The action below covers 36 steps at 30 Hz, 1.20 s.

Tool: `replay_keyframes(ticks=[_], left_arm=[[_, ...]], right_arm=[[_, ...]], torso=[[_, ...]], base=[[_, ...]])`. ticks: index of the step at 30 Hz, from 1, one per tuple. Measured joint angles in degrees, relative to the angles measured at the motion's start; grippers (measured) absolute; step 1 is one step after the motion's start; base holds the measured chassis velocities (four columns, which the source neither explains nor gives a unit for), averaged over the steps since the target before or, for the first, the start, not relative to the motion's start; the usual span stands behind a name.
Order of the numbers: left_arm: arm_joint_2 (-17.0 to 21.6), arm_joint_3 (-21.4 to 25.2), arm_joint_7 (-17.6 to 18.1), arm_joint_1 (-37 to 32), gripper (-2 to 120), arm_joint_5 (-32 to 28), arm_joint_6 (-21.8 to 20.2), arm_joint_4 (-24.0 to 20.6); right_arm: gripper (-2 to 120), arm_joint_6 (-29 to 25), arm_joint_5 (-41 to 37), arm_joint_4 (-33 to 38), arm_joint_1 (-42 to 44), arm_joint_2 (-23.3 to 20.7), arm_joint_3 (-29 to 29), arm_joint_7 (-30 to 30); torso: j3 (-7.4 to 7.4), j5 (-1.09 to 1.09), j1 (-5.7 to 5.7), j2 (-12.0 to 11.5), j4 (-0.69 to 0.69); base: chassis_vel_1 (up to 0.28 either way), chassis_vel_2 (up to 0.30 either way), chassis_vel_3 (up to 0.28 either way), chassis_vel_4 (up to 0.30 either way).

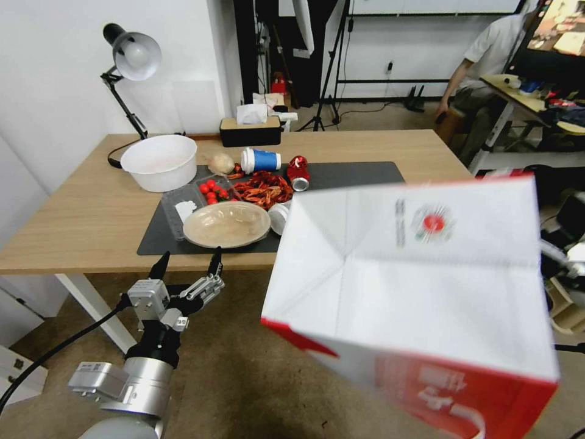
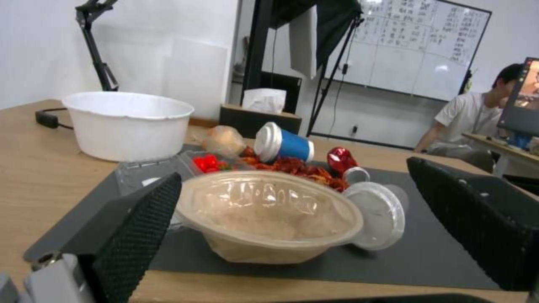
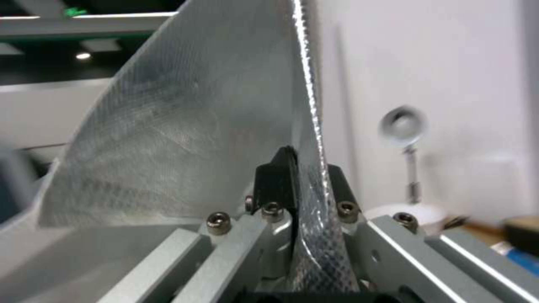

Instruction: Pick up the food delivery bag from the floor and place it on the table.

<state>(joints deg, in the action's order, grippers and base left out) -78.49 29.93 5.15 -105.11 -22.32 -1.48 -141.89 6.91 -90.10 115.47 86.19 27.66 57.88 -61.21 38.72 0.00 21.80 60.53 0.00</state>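
Light-wood table (image 1: 79, 207) on the left, desk lamp (image 1: 131, 58) at its back corner, white tub (image 1: 159, 161) just ahead of the lamp's base. Dark grey mat (image 1: 353, 174) across the middle: clear clamshell of cherry tomatoes (image 1: 211, 191), heap of red crayfish shells (image 1: 263, 188), blue paper cup (image 1: 261, 160) lying on its side, crushed red can (image 1: 298, 172), black tissue box (image 1: 250, 130) behind them at the table's back edge. Near the front edge, clear plastic bowl (image 1: 226, 224) with a lidded clear plastic cup lying on its side next to it.

Below the table's front edge, left gripper (image 1: 187, 264), fingers spread wide, nothing between them, pointing up toward the bowl, stained brownish floor (image 1: 237, 366) underneath.

Further right, food delivery bag (image 1: 420, 274) up off the floor, tipped with its white creased bottom and round red logo facing the head camera, red side panel lowest, overlapping the mat's right end in that view. Right gripper (image 3: 300, 176) clamped on the bag's silver foil lining, both black pads pinching a fold.
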Motion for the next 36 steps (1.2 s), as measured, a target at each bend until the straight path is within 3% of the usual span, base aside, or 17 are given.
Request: replay_keyframes(ticks=[1, 4, 5, 8, 9, 11, 12, 20, 21, 24, 25, 28, 36], left_arm=[[0.0, 0.0, 0.0, 0.0, 100, 0.0, 0.0, 0.0], [-0.04, 0.09, 0.13, -0.2, 100, 0.05, 0.16, -0.23], [-0.04, 0.09, 0.13, -0.2, 100, 0.05, 0.16, -0.23], [-0.13, 0.01, 0.17, -0.43, 100, 0.3, 0.33, -0.45], [-0.13, 0.01, 0.17, -0.43, 100, 0.3, 0.33, -0.45], [-0.15, -0.02, 0.17, -0.59, 100, 0.58, 0.54, -0.48], [-0.15, -0.02, 0.17, -0.59, 100, 0.58, 0.54, -0.48], [-0.18, -0.15, 0.16, -1.02, 100, 1.03, 0.91, -0.66], [-0.18, -0.15, 0.16, -1.02, 100, 1.03, 0.91, -0.66], [-0.13, -0.11, 0.17, -1.34, 100, 1.17, 1.03, -0.89], [-0.13, -0.11, 0.17, -1.34, 100, 1.17, 1.03, -0.89], [0.01, -0.18, 0.12, -1.67, 100, 1.6, 1.19, -1.07], [-0.08, -0.56, -0.04, -1.78, 100, 2.49, 1.2, -1.11]], right_arm=[[0, 0.0, 0.0, 0.0, 0.0, 0.0, 0.0, 0.0], [0, -4.39, -3.35, 1.21, -0.8, -1.55, 2.61, 12.54], [0, -4.39, -3.35, 1.21, -0.8, -1.55, 2.61, 12.54], [0, -8.74, -4.48, 2.94, -2.67, -3.1, 3.15, 31.75], [0, -8.74, -4.48, 2.94, -2.67, -3.1, 3.15, 31.75], [0, -9.62, -4.61, 3.91, -4.18, -3.83, 2.86, 40.91], [0, -9.62, -4.61, 3.91, -4.18, -3.83, 2.86, 40.91], [0, -8.95, -4.05, 4.38, -8.77, -5.54, 0.83, 59.31], [0, -8.95, -4.05, 4.38, -8.77, -5.54, 0.83, 59.31], [0, -2.94, -4.68, 1.96, -12.25, -7.78, -0.26, 70.37], [0, -2.94, -4.68, 1.96, -12.25, -7.78, -0.26, 70.37], [0, 4.02, -10.96, -2.53, -15.38, -10.73, -1.54, 76.86], [0, 5.39, -17.76, -6.85, -19.42, -11.78, -4.59, 76.69]], torso=[[0.0, 0.0, 0.0, 0.0, 0.0], [-0.01, 0.0, -0.01, -0.02, 0.0], [-0.01, 0.0, -0.01, -0.02, 0.0], [-0.02, 0.0, -0.02, -0.04, 0.0], [-0.02, 0.0, -0.02, -0.04, 0.0], [-0.02, 0.0, -0.02, -0.04, 0.0], [-0.02, 0.0, -0.02, -0.04, 0.0], [-0.03, 0.0, -0.02, -0.05, 0.01], [-0.03, 0.0, -0.02, -0.05, 0.01], [-0.03, 0.02, -0.02, -0.07, 0.0], [-0.03, 0.02, -0.02, -0.07, 0.0], [-0.04, 0.0, -0.04, -0.08, 0.01], [-0.05, 0.0, -0.04, -0.09, 0.0]], base=[[0.0, 0.0, 0.0, 0.0], [0.0, 0.0, 0.0, 0.0], [0.0, 0.0, 0.0, 0.0], [0.0, 0.0, 0.0, 0.0], [0.0, 0.0, 0.0, 0.0], [0.0, 0.0, 0.0, 0.0], [0.0, 0.0, 0.0, 0.0], [0.0, 0.0, 0.0, 0.0], [0.0, 0.0, 0.0, 0.0], [0.0, 0.0, 0.0, 0.0], [0.0, 0.0, 0.0, 0.0], [0.0, 0.0, 0.0, 0.0], [0.0, 0.0, 0.0, 0.0]])
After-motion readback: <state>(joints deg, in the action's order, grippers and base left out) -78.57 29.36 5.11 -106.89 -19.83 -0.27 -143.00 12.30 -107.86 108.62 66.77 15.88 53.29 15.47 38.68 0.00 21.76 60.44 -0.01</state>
